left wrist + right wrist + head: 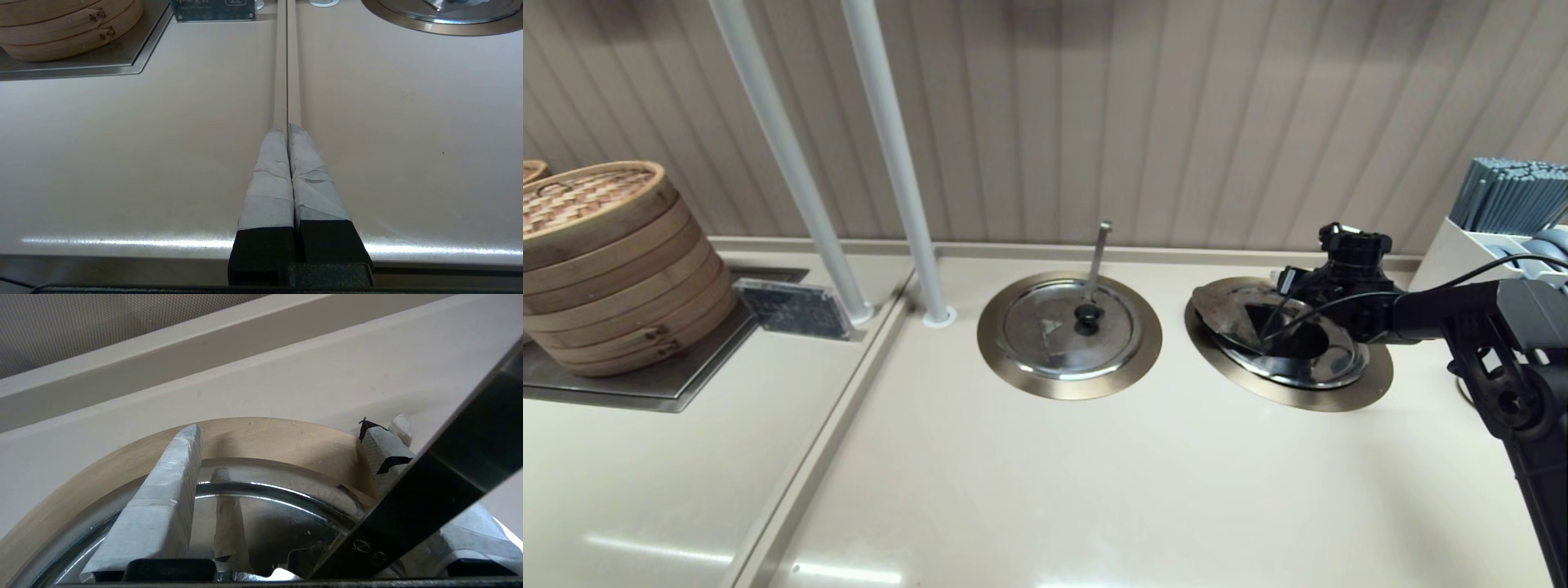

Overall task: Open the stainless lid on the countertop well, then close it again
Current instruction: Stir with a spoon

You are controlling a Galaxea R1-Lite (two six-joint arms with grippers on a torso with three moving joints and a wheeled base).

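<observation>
The stainless lid lies over the countertop well, whose wide brushed ring sits at the right of the counter. My right gripper hovers low over the lid's far part, open, with its taped fingers spread above the lid and ring, holding nothing. The slanted ladle handle crosses in front of the right finger. The lid's knob is hidden under the gripper. The lid's left section reaches over the ring; I cannot tell if it is raised. My left gripper is shut and empty over the counter seam.
A twin lid with a black knob and upright ladle handle sits in the middle well. Bamboo steamers stand at the left, two white posts behind, and a chopstick holder at far right.
</observation>
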